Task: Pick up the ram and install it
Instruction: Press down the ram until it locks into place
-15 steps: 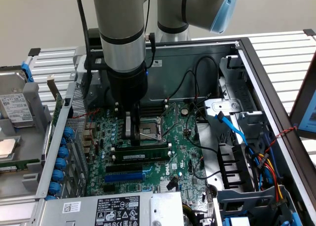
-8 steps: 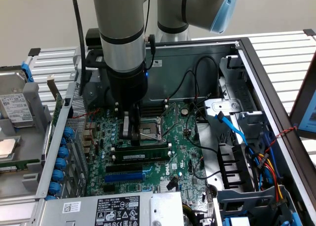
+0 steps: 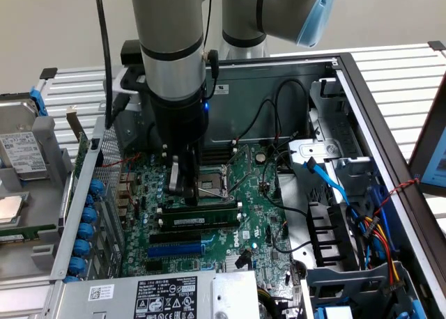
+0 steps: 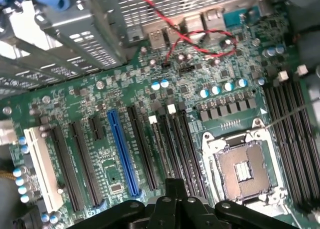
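Right now the gripper hangs low inside the open computer case, just over the motherboard and beside the CPU socket on the exterior view's left. Its metal fingers point straight down, and they appear drawn together with nothing visible between them, though the arm's bulk hides part of the tips.

Two green RAM sticks sit on edge in the black slots directly below the gripper, toward the near side of the board in the exterior view. The ram closer to the gripper lies just under the fingertips; the other stick runs parallel right beside it. Both have their long axis across the board from the exterior view's left to its right, matching the slot direction, so the gripper stands near the left end of that line rather than at its middle.

In the wrist view, the gripper's dark body looks down on long black slots and a blue slot, with the socket alongside.

Judging by its seated look, the ram appears already placed in its slot.
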`<state>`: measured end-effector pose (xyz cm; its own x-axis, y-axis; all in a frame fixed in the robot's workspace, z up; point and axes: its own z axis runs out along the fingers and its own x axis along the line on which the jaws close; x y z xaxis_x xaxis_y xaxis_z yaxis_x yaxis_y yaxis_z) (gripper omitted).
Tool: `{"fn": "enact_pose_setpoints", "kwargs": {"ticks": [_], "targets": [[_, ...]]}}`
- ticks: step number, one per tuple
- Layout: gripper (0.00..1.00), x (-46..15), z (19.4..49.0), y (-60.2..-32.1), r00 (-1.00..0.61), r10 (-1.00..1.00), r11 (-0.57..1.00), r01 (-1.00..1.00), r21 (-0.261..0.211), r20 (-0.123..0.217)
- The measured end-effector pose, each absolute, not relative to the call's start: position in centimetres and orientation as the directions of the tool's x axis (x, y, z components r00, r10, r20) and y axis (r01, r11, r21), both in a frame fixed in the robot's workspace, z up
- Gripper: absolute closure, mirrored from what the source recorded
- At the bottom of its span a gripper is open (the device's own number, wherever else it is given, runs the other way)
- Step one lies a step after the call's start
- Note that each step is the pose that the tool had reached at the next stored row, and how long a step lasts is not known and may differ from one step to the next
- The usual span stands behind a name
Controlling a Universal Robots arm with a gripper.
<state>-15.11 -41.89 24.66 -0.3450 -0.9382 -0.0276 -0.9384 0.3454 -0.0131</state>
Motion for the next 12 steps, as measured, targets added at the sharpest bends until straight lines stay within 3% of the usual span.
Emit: {"fn": "enact_pose_setpoints", "kwargs": {"ticks": [12], "targets": [[0.90, -15.11, 24.96, -41.89, -0.484, -0.875, 0.485, -0.875, -0.013, -0.027]]}}
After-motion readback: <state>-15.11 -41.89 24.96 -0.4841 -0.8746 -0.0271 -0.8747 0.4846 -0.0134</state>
